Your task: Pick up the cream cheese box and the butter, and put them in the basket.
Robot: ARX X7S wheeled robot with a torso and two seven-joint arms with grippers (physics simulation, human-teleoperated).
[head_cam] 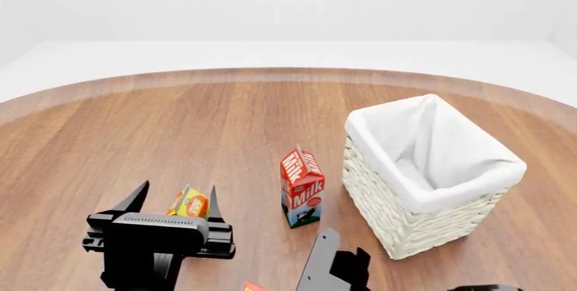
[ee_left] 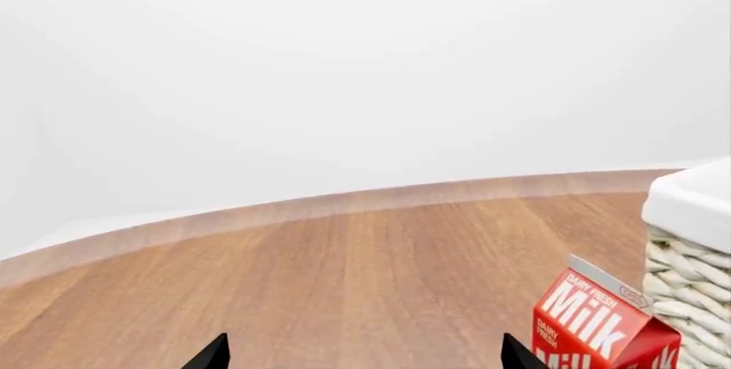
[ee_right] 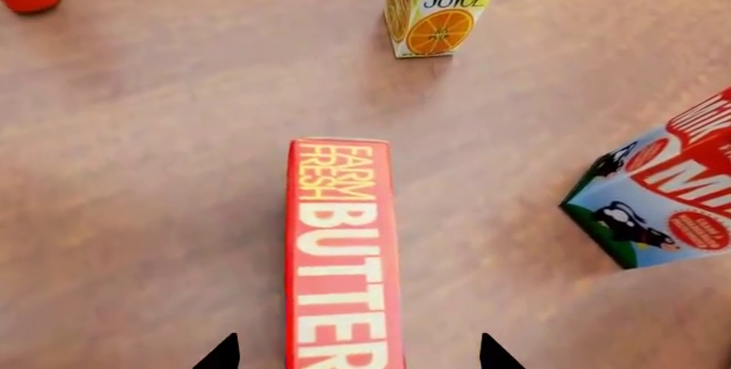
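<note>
At the lower left of the head view the left gripper (head_cam: 171,200) hovers over the table (head_cam: 135,136) with jaws apart and nothing between them, the orange juice carton (head_cam: 188,204) just beyond its tips. At centre stands the milk carton (head_cam: 302,186), and low in the frame only a corner of the butter (head_cam: 253,286) shows. The right gripper (ee_right: 359,354) points down over that box, jaws spread to either side of it, holding nothing. The step in hand looks like the butter pick: next comes descending and closing on its narrow sides. At right sits the basket (head_cam: 431,196), empty. The cream cheese box is not in view.
</note>
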